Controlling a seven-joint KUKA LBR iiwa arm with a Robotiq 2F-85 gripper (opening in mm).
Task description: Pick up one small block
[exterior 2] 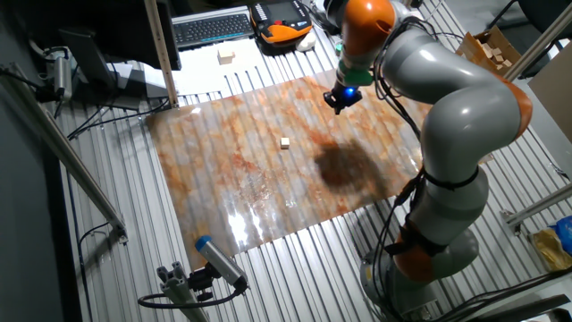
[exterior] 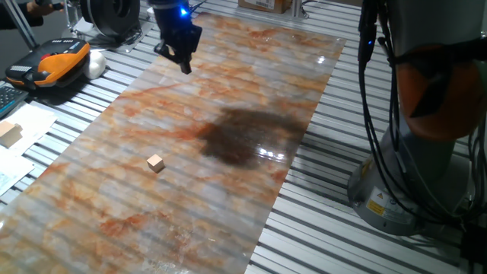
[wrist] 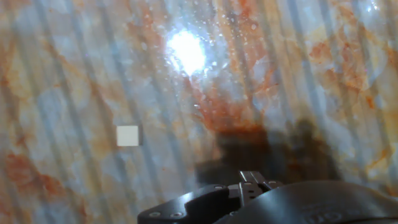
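Observation:
The small block [exterior: 156,163] is a tiny tan wooden cube lying alone on the marbled orange-grey mat [exterior: 114,198]. It also shows in the other fixed view [exterior 2: 285,142] and at the left of the hand view [wrist: 128,135]. My gripper [exterior: 183,62] hangs above the far end of the mat, well away from the block and clear of the surface; it also shows in the other fixed view [exterior 2: 340,102]. Its jaws are shut and hold nothing. In the hand view only the dark hand body [wrist: 249,193] shows at the bottom edge.
The arm's shadow darkens the mat's middle. A larger pale wooden block [exterior: 7,133] lies off the mat on papers. An orange-black device [exterior: 53,61] and a keyboard [exterior 2: 213,27] sit beyond the mat. The robot base [exterior: 396,190] and its cables stand to the right.

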